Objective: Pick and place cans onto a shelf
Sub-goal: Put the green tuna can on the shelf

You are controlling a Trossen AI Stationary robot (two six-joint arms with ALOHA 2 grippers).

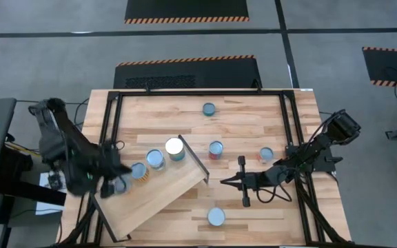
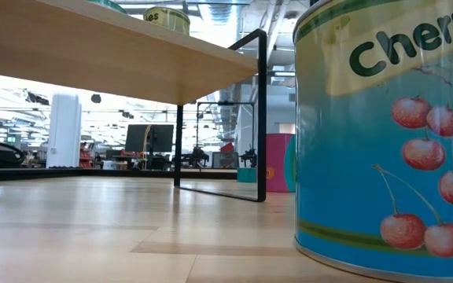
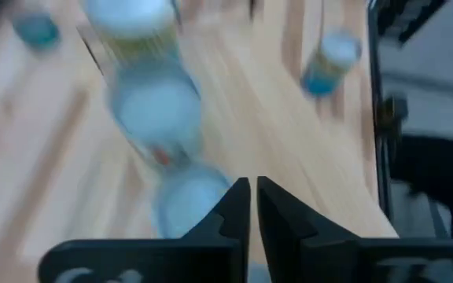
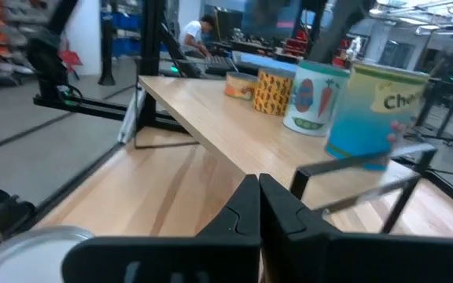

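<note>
The shelf [image 1: 154, 201] is a light-wood plank lying slantwise over the table's near left; in the low view the shelf [image 2: 93, 47] stands raised on a thin dark frame [image 2: 259, 118]. Several cans stand upright in a row on it: a large white-topped one [image 1: 174, 147], then three smaller [image 1: 155, 160] [image 1: 138, 170]. My left gripper [image 1: 118, 179] [image 3: 252, 196] hovers shut over the row's left end, above the nearest can [image 3: 189, 203], with nothing between its fingers. My right gripper [image 1: 226, 181] [image 4: 254, 196] is shut and level, right of the shelf.
More cans stand loose on the tabletop: one at the far middle [image 1: 208, 109], a red-labelled one [image 1: 216, 149], one near my right arm [image 1: 266, 153], one at the near edge [image 1: 216, 217]. A cherry-labelled can [image 2: 392, 134] fills the low view's right. Black frame rails [image 1: 288, 124] border the table.
</note>
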